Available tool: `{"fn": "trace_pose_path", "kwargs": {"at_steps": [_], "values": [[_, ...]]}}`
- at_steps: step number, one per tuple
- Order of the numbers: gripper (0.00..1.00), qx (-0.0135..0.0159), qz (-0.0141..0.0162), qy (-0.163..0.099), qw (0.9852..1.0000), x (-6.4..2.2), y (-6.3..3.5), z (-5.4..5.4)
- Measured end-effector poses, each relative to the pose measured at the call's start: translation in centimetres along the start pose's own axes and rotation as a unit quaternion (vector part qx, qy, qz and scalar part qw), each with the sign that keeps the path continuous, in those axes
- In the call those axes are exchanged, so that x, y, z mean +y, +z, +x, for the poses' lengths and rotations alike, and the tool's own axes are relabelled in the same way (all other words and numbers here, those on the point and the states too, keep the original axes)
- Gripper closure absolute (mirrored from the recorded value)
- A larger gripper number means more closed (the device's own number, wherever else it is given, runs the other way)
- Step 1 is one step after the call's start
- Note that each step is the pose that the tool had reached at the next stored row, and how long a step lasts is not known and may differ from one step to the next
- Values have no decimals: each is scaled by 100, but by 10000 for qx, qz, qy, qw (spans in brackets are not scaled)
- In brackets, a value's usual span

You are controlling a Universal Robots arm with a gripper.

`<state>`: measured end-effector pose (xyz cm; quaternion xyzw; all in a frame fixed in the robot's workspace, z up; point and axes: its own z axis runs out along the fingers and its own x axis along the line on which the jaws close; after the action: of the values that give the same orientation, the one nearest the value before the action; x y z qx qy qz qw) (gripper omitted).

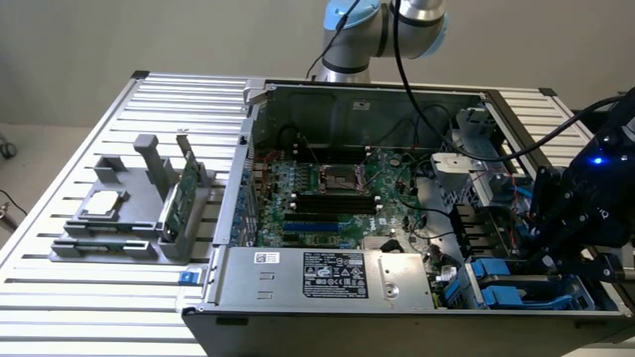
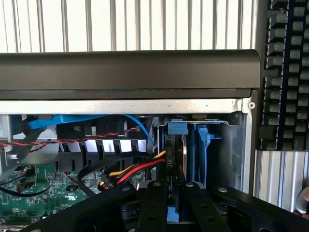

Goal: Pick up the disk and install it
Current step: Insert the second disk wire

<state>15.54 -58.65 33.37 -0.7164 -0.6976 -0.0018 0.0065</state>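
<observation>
gripper: fingers clamped on the disk | disk: upright on edge between the fingers, in the drive bay of the computer case

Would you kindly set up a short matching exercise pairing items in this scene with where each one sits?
Things:
1. green motherboard
2. small square silver chip
3. blue plastic drive carrier
4. black claw

Places:
A. grey fixture, exterior view's left
B. open case floor, centre
C. drive bay, exterior view's right
D. directly at the blue-framed drive slot

Pairs: 1-B, 2-A, 3-C, 4-D
</observation>
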Motion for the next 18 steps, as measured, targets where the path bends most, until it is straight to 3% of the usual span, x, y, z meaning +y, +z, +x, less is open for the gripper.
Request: {"fn": "trace_pose_path", "kwargs": {"at_steps": [18], "values": [[83, -1, 26, 50, 10000, 9, 10, 0]]}}
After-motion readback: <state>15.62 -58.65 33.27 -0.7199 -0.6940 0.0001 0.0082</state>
